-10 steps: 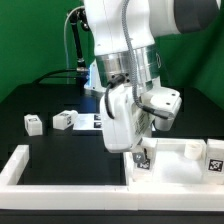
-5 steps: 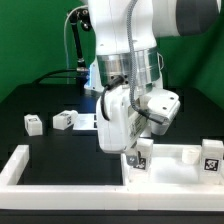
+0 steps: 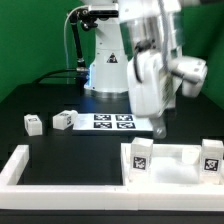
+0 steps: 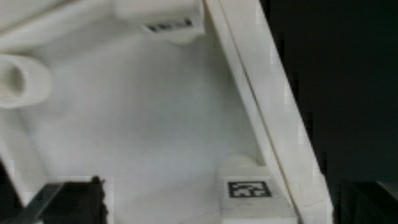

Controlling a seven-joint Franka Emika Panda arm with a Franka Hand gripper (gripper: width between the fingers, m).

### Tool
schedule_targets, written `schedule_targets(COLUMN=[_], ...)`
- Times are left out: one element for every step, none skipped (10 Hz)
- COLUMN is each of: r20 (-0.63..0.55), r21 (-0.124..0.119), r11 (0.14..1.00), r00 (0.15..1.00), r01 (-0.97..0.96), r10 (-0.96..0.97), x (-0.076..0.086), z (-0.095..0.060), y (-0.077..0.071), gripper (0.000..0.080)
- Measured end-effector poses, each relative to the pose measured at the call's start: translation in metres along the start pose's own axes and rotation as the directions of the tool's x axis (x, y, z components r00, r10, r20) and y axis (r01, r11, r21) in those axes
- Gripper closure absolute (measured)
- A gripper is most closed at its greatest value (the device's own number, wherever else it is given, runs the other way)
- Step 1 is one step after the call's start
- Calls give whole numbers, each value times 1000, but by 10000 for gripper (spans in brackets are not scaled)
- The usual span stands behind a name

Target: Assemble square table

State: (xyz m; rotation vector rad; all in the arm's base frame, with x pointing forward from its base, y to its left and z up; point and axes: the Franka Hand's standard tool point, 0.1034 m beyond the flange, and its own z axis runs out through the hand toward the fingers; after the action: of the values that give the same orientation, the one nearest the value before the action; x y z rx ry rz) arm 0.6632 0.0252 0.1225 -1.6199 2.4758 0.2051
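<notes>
Green backdrop and a black desk (image 3: 60, 150) filled my screen. The square table (image 3: 170, 166) lay at the near edge of the desk, on the exterior view's right, tucked against the border frame (image 3: 70, 195). Two tagged leg blocks stood upright on it, one at its left corner (image 3: 140, 158) and one at its right (image 3: 210, 160), with bare white slab between them.

Through the wrist view I looked down on the same slab (image 4: 143, 130). Its raised rim (image 4: 267, 110) ran diagonally across the picture with black desk beyond it, a round socket (image 4: 15, 82) sat at one side, and a small tag (image 4: 246, 188) lay just inside the rim.

My hand (image 3: 160, 128) hung above the slab's far edge, clear of both upright blocks and carrying nothing. Its jaws were spread wide.

Beyond the hand the marker board (image 3: 112, 121) lay flat. Two loose leg blocks lay to the exterior view's left of it, one just beside the board (image 3: 62, 120) and one farther out (image 3: 33, 123). Open black desk stretched between those blocks and the frame's near bar.
</notes>
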Motion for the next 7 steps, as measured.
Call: schedule_targets(r20=[-2,-2,-2,-2,-3,-5,-8], r21=[0,-1,-1,-2,-4,-26,-50], r11=[1000,1000,1000,1000,1000,998,985], r00=[1000,1000,1000,1000,1000,998,986], r01=[-3,-2,-2,-2,0,63,165], r10=[3,2,2,2,0,-63,-166], x=[2,1,2,1,1,-2,1], z=[4,4,5,5,6,13,19], y=[0,0,0,0,2,15,37], gripper=[151,150,150,150,150,150,150])
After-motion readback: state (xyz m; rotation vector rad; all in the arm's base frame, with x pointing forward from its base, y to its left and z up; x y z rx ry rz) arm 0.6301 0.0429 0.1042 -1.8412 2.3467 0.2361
